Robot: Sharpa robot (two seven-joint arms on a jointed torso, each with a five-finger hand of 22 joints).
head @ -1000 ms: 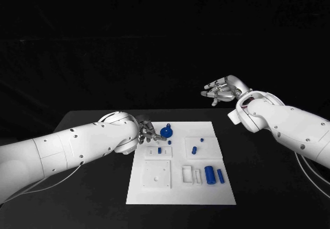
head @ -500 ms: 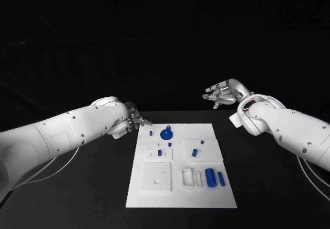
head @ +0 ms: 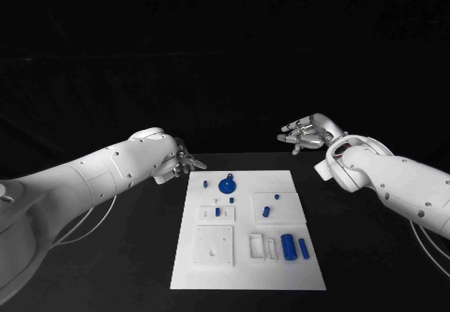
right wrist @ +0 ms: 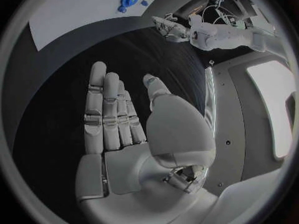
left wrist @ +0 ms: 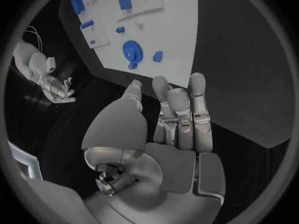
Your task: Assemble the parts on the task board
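The white task board (head: 248, 273) lies mid-table. At its far end lies a round blue part (head: 227, 185) with a small knob. Small blue pieces (head: 266, 210) sit in the white blocks at mid-board, and two blue cylinders (head: 288, 247) stand side by side nearer me. My left hand (head: 183, 162) hovers beside the board's far left corner, fingers bent and close together, holding nothing. My right hand (head: 302, 134) is raised beyond the board's far right corner, also empty. The left wrist view shows the left hand (left wrist: 177, 119) pointing steeply down above the table with the round part (left wrist: 132, 50) ahead of it. The right hand (right wrist: 118, 119) is part open.
A white square block (head: 214, 244) with a hole sits on the board's near left, and a white slotted holder (head: 263, 246) is beside the cylinders. Black table (head: 112, 260) surrounds the board on both sides.
My left hand has drawn back from over the round blue part to the board's far left corner. My right hand has sunk a little. The parts lie as before.
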